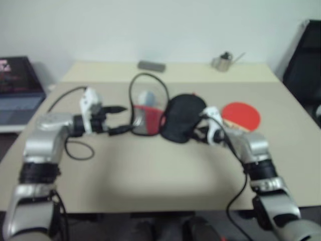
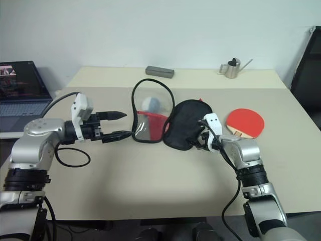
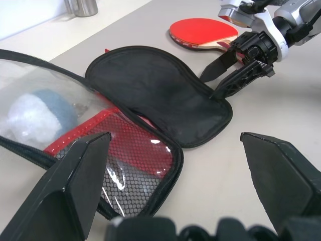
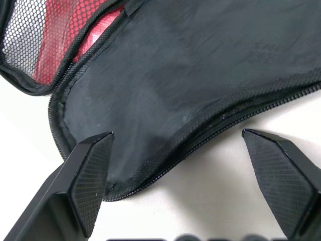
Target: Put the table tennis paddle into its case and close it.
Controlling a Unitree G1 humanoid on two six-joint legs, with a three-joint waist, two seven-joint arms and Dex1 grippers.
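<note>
Two task things lie on the beige table (image 2: 150,191), apart from each other. The paddle (image 2: 244,122) lies flat, red face up, at the right of the table, its wooden handle pointing toward the near edge, just right of the case (image 2: 186,124) and not touching it as far as I can see. The case lies open at mid-table: its black flap is spread flat toward the right, and its other half, with red mesh and a clear window, stands tilted on the left. Something pale and roundish sits behind the clear window; I cannot tell what it is.

My right gripper (image 3: 226,75) is at the near right edge of the black flap, fingers spread wide with nothing between them; the flap's zip edge lies between the two fingertips in the wrist view. Whether a tip touches the fabric I cannot tell.

My left gripper (image 2: 116,125) points toward the mesh half from the left, fingers wide apart and empty, the lower tip just beside the case's black rim.

Farther out: a grey flat bar (image 2: 160,72) and a small metal watering can (image 2: 232,68) at the far edge of the table, and a laptop (image 2: 22,95) off to the left.
</note>
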